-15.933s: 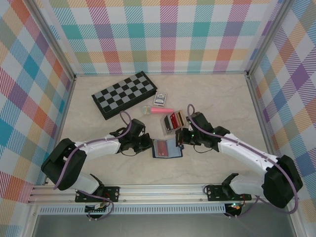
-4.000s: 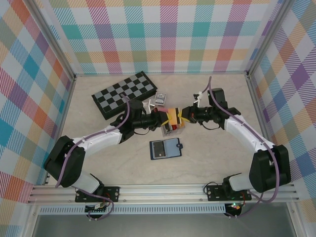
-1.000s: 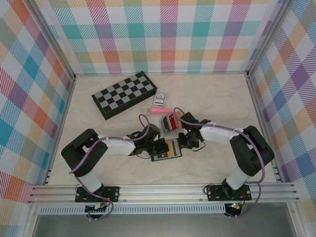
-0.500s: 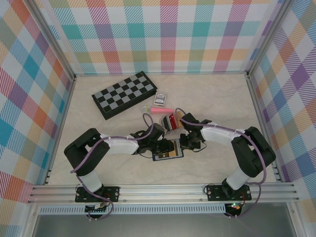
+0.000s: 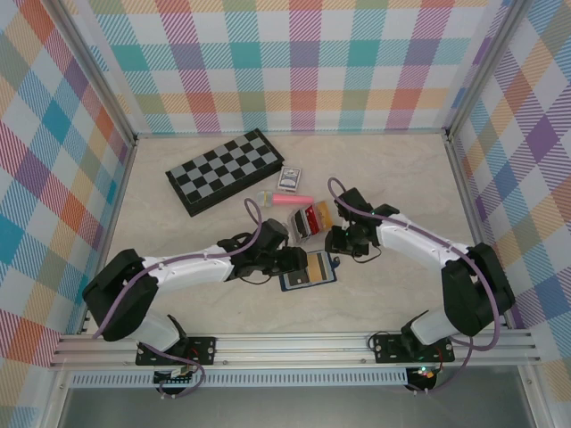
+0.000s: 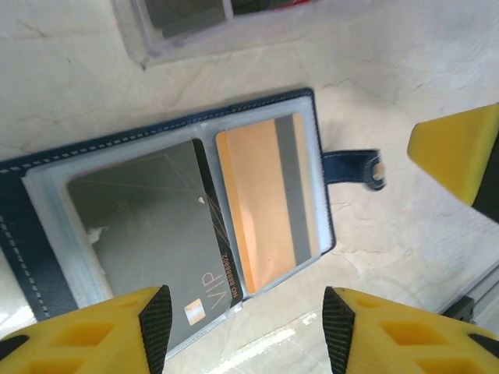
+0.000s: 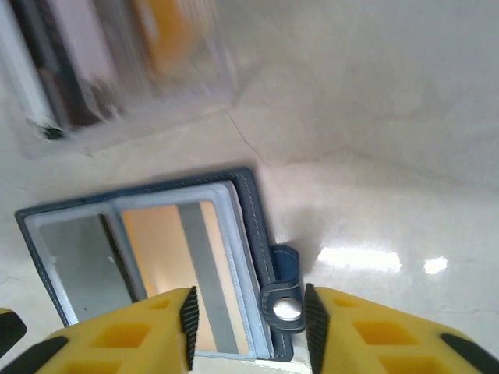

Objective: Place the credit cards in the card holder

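Flanking card holder (image 5: 308, 270): left arm (image 5: 192, 261), right arm (image 5: 406, 236), jaws parted

A black-and-grey chessboard (image 5: 223, 171) lies on the beige table (image 5: 401, 174), far left. A blue-patterned card pack (image 5: 289, 178) sits just beside its right end. A pink tube (image 5: 291, 200) lies nearer, beside a clear plastic box (image 5: 314, 223). Plaid walls (image 5: 303, 62) enclose three sides.

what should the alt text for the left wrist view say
An open navy card holder lies flat on a pale table, with a black card and an orange card side by side in its clear pockets. The left tool hangs open above it, yellow fingers apart, holding nothing.
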Controlling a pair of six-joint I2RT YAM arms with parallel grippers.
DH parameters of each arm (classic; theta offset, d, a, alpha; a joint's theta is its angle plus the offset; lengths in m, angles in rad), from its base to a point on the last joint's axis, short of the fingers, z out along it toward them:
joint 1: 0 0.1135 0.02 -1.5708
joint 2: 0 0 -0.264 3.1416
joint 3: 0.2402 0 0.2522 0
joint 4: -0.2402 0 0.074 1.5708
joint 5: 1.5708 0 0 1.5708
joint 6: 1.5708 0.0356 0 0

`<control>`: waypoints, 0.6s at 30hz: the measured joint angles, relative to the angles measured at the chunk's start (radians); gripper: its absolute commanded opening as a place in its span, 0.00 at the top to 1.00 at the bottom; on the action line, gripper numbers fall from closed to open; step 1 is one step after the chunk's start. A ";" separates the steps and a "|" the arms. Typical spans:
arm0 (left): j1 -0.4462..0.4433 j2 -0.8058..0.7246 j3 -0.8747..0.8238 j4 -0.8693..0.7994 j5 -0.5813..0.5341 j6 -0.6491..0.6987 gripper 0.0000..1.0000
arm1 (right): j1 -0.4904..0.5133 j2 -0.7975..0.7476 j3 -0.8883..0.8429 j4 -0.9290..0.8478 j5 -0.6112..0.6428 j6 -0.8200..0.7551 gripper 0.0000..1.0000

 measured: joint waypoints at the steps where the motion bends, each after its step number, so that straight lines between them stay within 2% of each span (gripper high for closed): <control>1: 0.013 -0.015 0.000 -0.007 -0.006 0.000 0.45 | -0.002 -0.002 0.023 -0.010 0.004 -0.010 0.50; 5: 0.092 -0.037 0.014 -0.033 -0.030 -0.016 0.45 | -0.002 -0.002 0.106 -0.038 0.016 -0.063 0.54; 9: 0.212 -0.024 0.017 -0.017 -0.019 -0.064 0.43 | 0.005 0.055 0.216 -0.052 -0.010 -0.130 0.60; 14: 0.304 0.109 0.072 0.034 0.041 -0.104 0.42 | 0.057 0.203 0.366 -0.074 0.034 -0.193 0.67; 18: 0.328 0.246 0.166 0.081 0.108 -0.126 0.42 | 0.089 0.293 0.438 -0.095 0.080 -0.219 0.68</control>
